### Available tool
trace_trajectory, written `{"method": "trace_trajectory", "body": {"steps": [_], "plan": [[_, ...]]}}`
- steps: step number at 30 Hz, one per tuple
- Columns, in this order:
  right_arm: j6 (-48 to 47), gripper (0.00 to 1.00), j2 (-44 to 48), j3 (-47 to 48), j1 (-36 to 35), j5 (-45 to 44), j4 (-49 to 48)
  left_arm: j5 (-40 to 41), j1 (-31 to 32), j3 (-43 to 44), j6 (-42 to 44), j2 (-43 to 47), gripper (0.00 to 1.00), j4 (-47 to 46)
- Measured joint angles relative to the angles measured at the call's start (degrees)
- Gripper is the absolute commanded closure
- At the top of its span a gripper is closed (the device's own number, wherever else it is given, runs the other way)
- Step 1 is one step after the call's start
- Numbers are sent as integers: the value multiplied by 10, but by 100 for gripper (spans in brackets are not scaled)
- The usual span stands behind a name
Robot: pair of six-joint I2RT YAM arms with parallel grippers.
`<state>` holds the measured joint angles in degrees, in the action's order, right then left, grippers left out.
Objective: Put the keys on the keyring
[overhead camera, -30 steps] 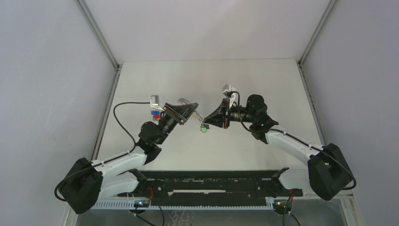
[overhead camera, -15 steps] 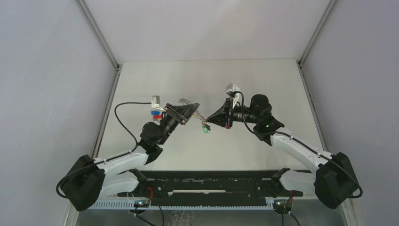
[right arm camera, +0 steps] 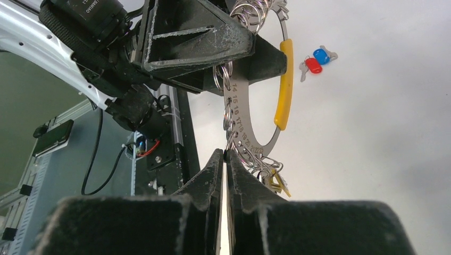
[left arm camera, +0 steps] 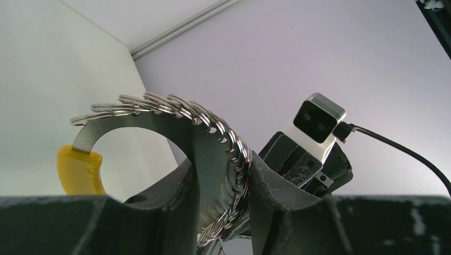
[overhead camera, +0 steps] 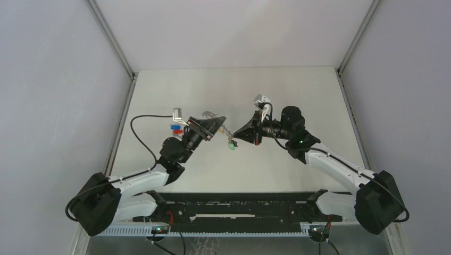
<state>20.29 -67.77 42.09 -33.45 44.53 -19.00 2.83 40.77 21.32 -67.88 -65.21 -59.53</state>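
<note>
Left fingers [left arm camera: 165, 212] pinch the keyring [left arm camera: 208, 154], right fingers [right arm camera: 205, 186] seemingly nip its edge; keys [right arm camera: 317, 60] lie well apart.

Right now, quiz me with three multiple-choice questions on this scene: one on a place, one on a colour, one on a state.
1. Where are the keys?
A. lying on the table
B. threaded on the keyring
C. inside a box

2. What colour is the tab on the keyring?
A. green
B. yellow
C. black

3. What is the left pincer doing?
A. open and empty
B. shut on the keyring
C. resting on the table

Answers:
1. A: the red-headed and blue-headed keys lie together on the table, apart from the keyring.
2. B: the tab along its curved edge is yellow.
3. B: in the left wrist view, the left pincer clamps the metal plate between its fingers.
</note>
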Motion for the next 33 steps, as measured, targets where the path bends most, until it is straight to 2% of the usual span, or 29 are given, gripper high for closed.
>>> {"method": "trace_trajectory", "body": {"steps": [33], "plan": [[4,94,-17,17,-1,-5,12,11,7,0,35,0,100,4]]}}
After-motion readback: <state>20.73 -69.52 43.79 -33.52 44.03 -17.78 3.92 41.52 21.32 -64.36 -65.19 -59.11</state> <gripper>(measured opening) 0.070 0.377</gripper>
